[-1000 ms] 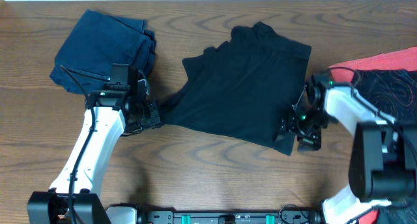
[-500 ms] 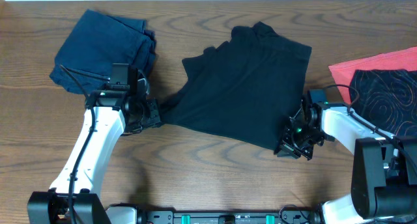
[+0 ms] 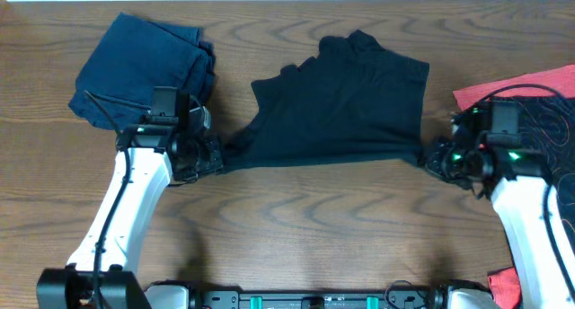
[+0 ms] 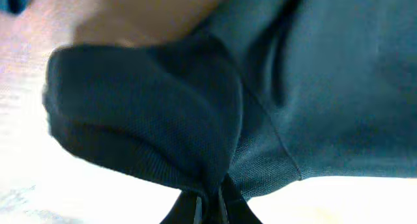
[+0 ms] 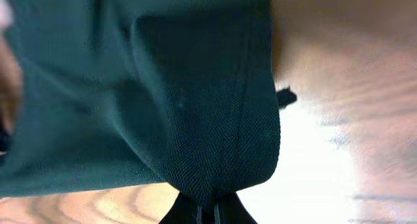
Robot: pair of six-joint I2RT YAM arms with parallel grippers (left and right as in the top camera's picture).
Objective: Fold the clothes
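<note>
left gripper point(image 3: 213, 154): jaws closed on the near-left corner of the black T-shirt point(image 3: 341, 102); the wrist view shows a bunched wad of cloth pinched at the fingertips.
right gripper point(image 3: 435, 158): jaws closed on the near-right corner, clamped on a seamed edge (the wrist view agrees).
shirt position: middle of the table point(image 3: 296, 228), between the two arms. Its near edge runs in a taut, straight line from grip to grip.
shirt look: plain black matte knit, far edge rumpled and lumpy; no tag or print visible.
step: judged the start of a fold, both near corners secured.
next move: calls for both arms lifting together and carrying the near edge across with even tension, or the fold skews.
surroundings: navy garment point(image 3: 139, 62) lies folded beyond the left arm; red garment point(image 3: 476, 98) lies at the right edge.
</note>
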